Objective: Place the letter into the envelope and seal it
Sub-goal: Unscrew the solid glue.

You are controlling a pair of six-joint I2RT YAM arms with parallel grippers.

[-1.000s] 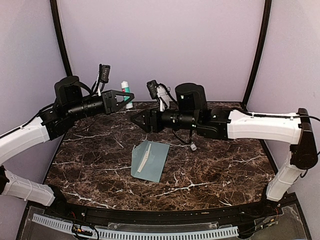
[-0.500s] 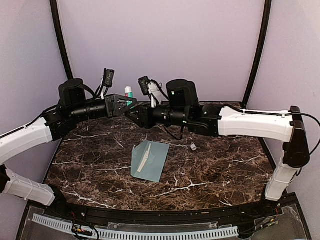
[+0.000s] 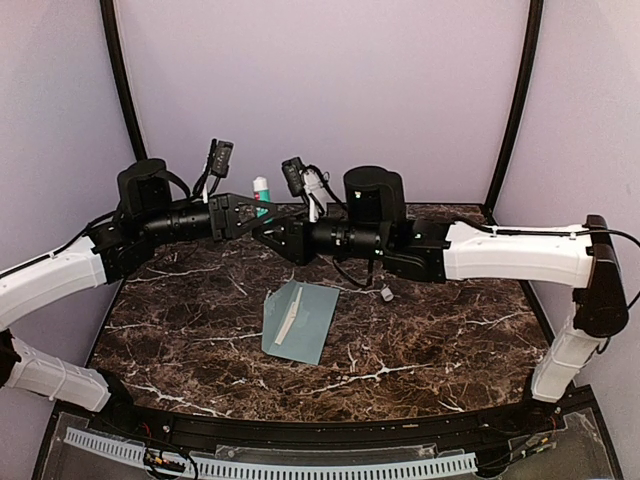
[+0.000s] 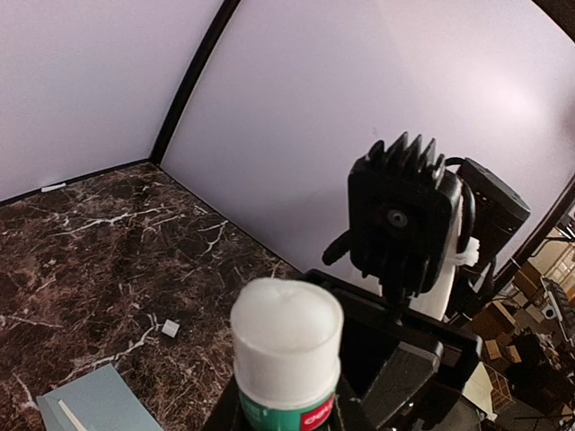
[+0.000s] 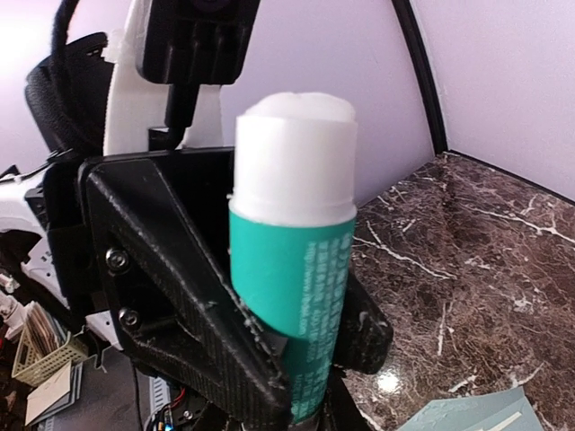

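Centrally on the dark veined marble table (image 3: 450,330), under lilac walls (image 3: 330,90), the teal envelope (image 3: 305,325) lies flat, with the letter (image 3: 289,322) showing as a narrow cream strip across its left half. Reaching in from frame left, the left gripper (image 3: 254,212) clamps an upright glue stick (image 3: 261,189) at upper centre. The right gripper (image 3: 270,233), stretched in from the right, sits just beside it, its fingers closed on the same stick.

Pale teal paper envelope (image 3: 305,322) at ctr of dark marble tabletop (image 3: 450,335); small grey piece (image 3: 386,294) to its right, slightly behind; white-topped teal glue stick (image 3: 260,187) upright further back, in left tool (image 3: 258,212).
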